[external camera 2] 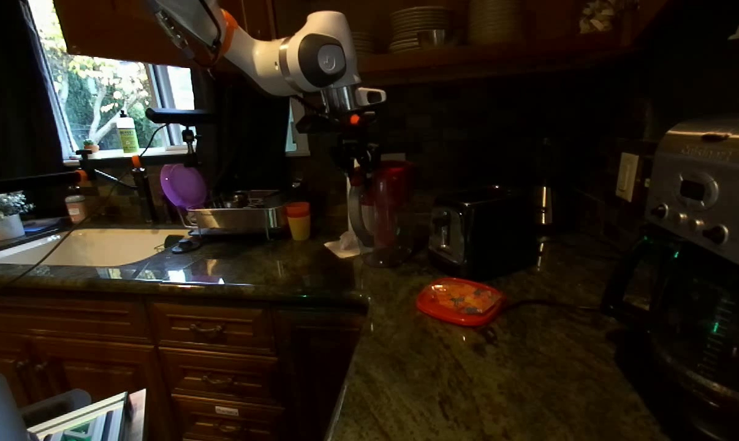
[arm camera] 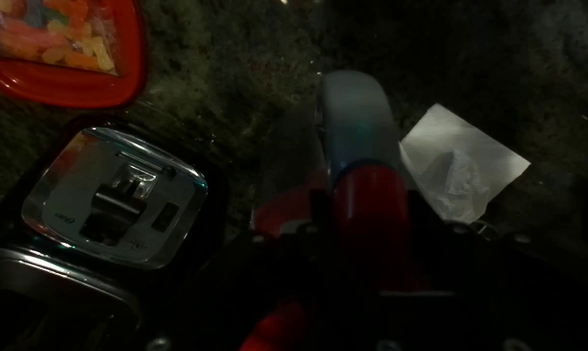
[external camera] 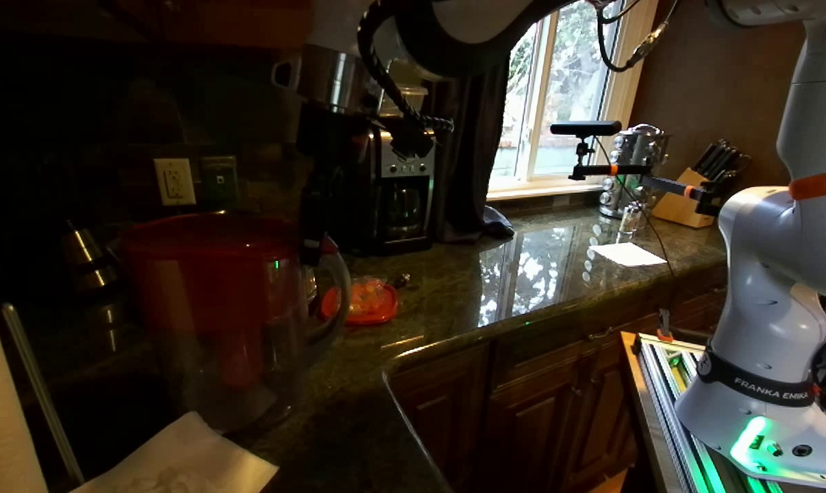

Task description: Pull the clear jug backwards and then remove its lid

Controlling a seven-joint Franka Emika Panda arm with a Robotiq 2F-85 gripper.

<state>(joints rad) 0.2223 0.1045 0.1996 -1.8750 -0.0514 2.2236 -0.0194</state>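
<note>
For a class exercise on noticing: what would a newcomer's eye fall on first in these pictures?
Probably the white robot arm, its base glowing green at the right of an exterior view. At the arm's end is the transparent plastic jug with a red upper section. A shallow orange-red plastic dish, bearing a colourful packet, lies nearby on the dark stone counter.
</note>
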